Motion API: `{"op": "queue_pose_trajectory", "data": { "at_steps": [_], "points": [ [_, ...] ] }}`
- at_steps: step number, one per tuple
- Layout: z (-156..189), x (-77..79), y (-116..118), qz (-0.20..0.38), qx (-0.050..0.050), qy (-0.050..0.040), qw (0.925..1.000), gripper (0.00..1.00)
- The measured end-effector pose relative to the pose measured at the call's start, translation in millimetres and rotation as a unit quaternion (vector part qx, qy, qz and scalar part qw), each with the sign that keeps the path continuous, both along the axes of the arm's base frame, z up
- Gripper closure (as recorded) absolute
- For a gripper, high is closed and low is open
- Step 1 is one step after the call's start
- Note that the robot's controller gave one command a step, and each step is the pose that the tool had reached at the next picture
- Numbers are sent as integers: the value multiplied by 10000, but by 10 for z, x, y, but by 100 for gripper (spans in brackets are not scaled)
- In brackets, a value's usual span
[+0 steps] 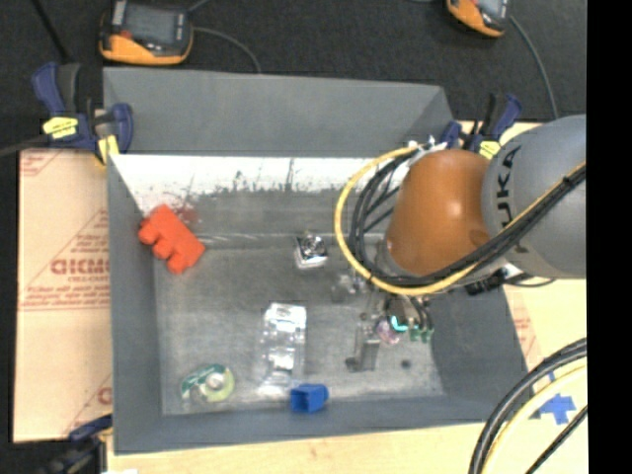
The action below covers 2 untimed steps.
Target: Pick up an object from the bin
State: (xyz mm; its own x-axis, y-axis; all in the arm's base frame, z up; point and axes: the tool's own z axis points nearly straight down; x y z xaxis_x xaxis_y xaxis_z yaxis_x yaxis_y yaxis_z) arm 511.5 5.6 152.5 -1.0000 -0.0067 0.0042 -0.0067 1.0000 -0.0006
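The arm reaches in from the right, its orange wrist cover ringed by cables. The gripper is down near the floor of the grey bin, right of centre; whether it is released or clenched I cannot tell. Nothing can be made out in its grasp. Nearest to it are a clear plastic packet just to its left and a small shiny metal piece further back. An orange block lies far left, and a blue block and a round green-and-white thing lie along the front wall.
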Motion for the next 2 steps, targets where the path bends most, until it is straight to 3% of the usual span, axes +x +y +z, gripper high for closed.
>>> {"op": "queue_pose_trajectory", "data": {
  "at_steps": [1, 2],
  "points": [
    [-826, 372, -933, 3326, -2, -46, 9430, 0],
    [-504, 595, -1307, 4312, -16, -47, 9022, 0]
  ]
}}
